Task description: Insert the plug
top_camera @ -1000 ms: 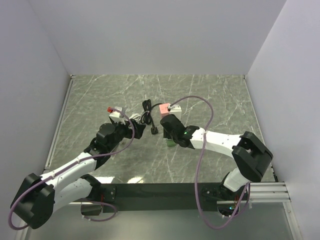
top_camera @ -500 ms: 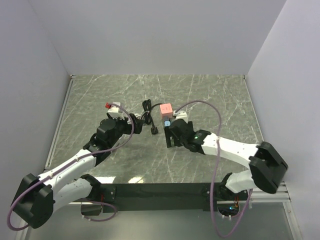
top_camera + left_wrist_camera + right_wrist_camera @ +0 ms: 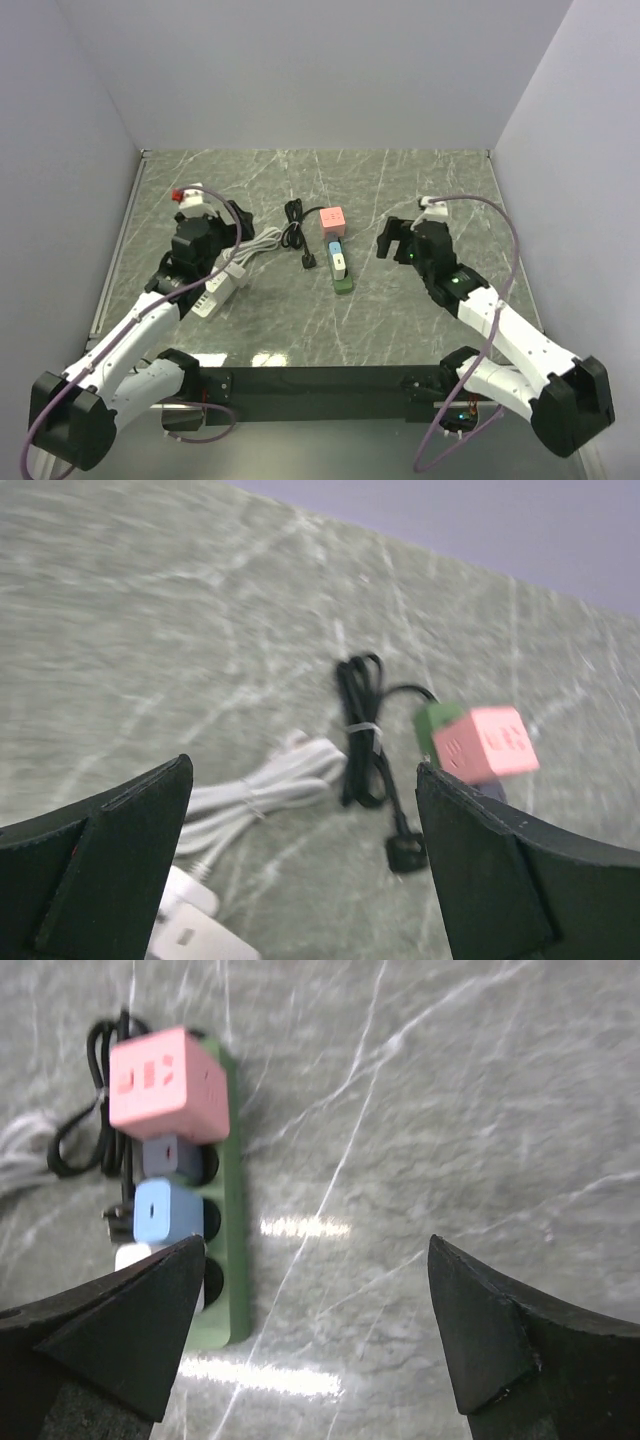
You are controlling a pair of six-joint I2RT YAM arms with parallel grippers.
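Note:
A green power strip (image 3: 343,281) (image 3: 232,1290) lies mid-table. On it sit a pink cube (image 3: 331,219) (image 3: 168,1080), a grey plug (image 3: 170,1155), a blue plug (image 3: 336,247) (image 3: 165,1210) and a white plug (image 3: 340,266) (image 3: 135,1257), all seated in its sockets. My right gripper (image 3: 393,240) (image 3: 317,1245) hangs open to the right of the strip, holding nothing. My left gripper (image 3: 232,218) (image 3: 302,768) is open too, up and to the left of the strip, above a white cable (image 3: 250,255) (image 3: 265,790).
A coiled black cable (image 3: 293,222) (image 3: 358,735) with a loose black plug (image 3: 309,262) (image 3: 405,852) lies left of the strip. The white cable ends in a white adapter (image 3: 208,298) (image 3: 185,930) beside my left arm. Walls close the table on three sides.
My right gripper opened and drew back to the right, off the strip. My left arm pulled back to the left, away from the cables. The strip now lies uncovered.

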